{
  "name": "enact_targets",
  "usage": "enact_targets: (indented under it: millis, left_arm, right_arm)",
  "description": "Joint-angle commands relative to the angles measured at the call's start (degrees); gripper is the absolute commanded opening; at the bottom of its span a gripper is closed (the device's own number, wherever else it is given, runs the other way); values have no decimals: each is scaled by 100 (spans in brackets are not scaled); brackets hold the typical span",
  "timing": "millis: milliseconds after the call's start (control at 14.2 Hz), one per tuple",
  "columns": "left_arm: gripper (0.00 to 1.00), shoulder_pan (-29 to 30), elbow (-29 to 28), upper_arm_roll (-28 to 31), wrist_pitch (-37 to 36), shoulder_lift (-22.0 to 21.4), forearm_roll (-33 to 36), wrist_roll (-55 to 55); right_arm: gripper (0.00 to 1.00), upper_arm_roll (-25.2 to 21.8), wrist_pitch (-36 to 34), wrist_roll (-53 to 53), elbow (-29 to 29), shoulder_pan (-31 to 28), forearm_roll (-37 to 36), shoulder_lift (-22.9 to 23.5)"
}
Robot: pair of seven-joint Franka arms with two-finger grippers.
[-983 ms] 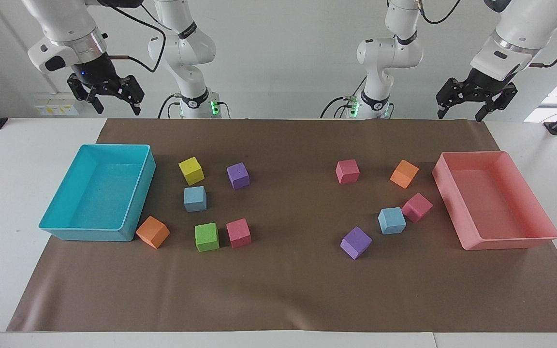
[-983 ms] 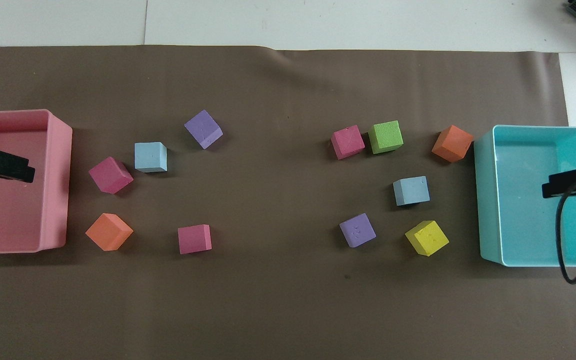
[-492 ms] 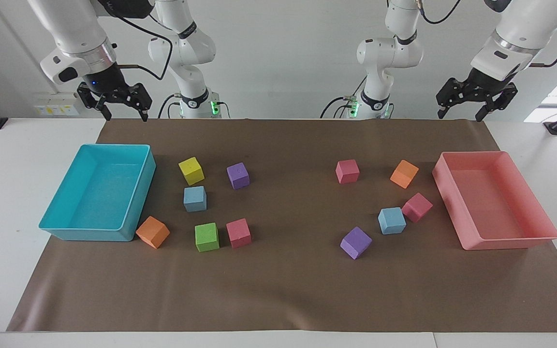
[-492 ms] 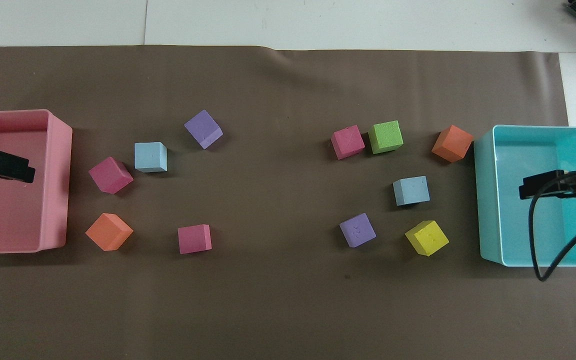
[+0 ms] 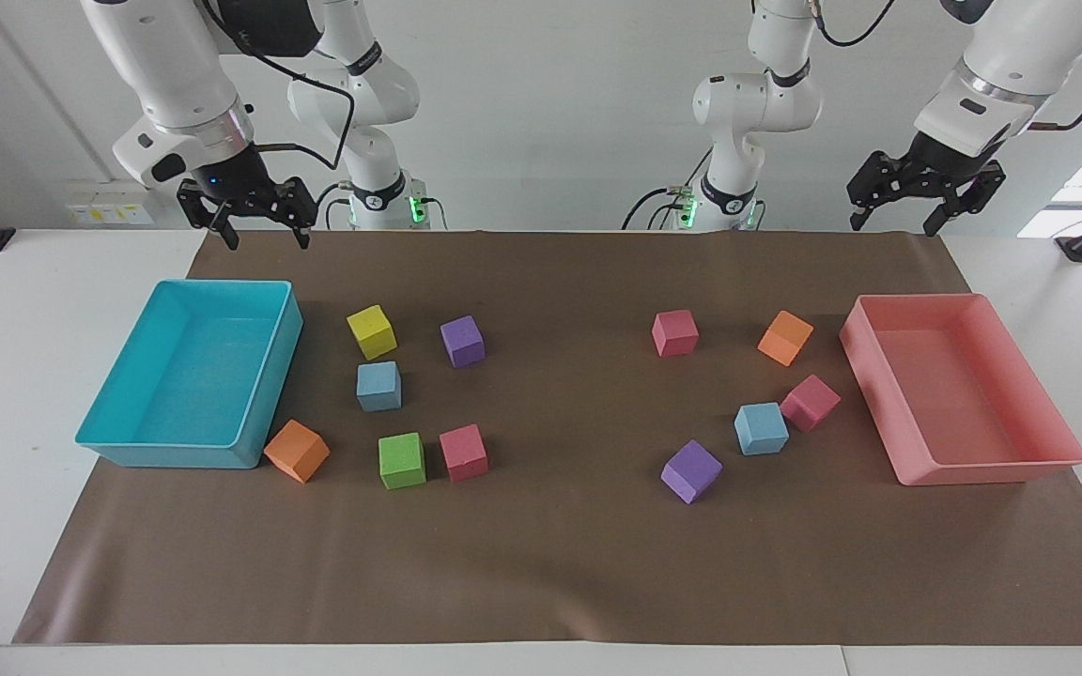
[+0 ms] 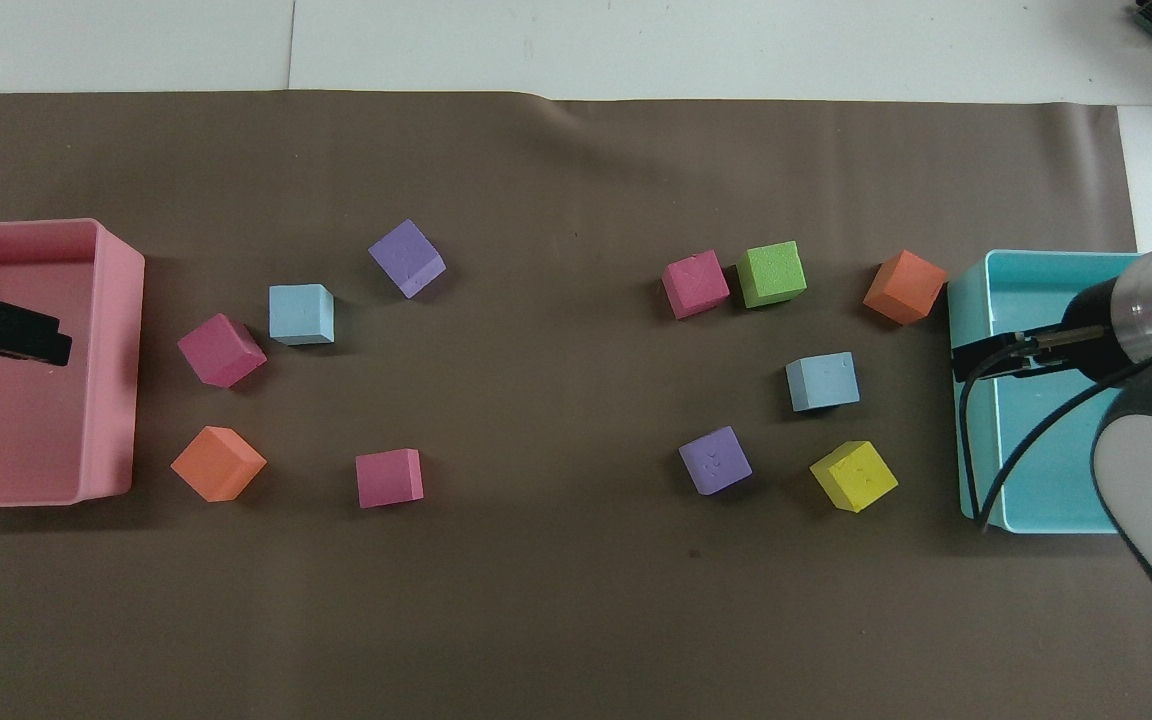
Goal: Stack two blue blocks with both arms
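One blue block (image 5: pixel 378 386) lies toward the right arm's end of the table, between a yellow cube (image 5: pixel 372 331) and a green cube (image 5: pixel 402 460); it also shows in the overhead view (image 6: pixel 822 381). The other blue block (image 5: pixel 761 428) lies toward the left arm's end, close to a magenta cube (image 5: pixel 811 403); it also shows in the overhead view (image 6: pixel 301 314). My right gripper (image 5: pixel 264 240) (image 6: pixel 986 358) is open and empty, raised over the turquoise tray's (image 5: pixel 165 457) edge beside the cubes. My left gripper (image 5: pixel 891 226) is open and empty, waiting high over the pink tray (image 5: pixel 982 468).
More cubes lie on the brown mat: purple (image 5: pixel 462 340), pink (image 5: pixel 463 453) and orange (image 5: pixel 297 451) near the turquoise tray (image 6: pixel 976 440); pink (image 5: pixel 674 332), orange (image 5: pixel 785 337) and purple (image 5: pixel 691 471) near the pink tray (image 6: pixel 126 350).
My right gripper has moved down and toward the table's middle, from over the turquoise tray's inside to over its edge beside the cubes. The left arm and all cubes have not moved.
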Motion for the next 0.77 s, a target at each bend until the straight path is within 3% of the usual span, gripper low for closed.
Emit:
enact_targets:
  millis: [0, 211, 702]
  left_arm:
    - [100, -27, -77, -28, -67, -113, 0, -72]
    - [100, -27, -77, -36, -49, -113, -8, -72]
    - [100, -18, -129, -28, -76, -157, -8, -28]
  right_arm:
    - [100, 7, 236, -189, -274, 41, 83, -3]
    - [100, 7, 587, -215, -582, 59, 276, 50]
    - [100, 7, 1958, -347, -1162, 384, 426, 682]
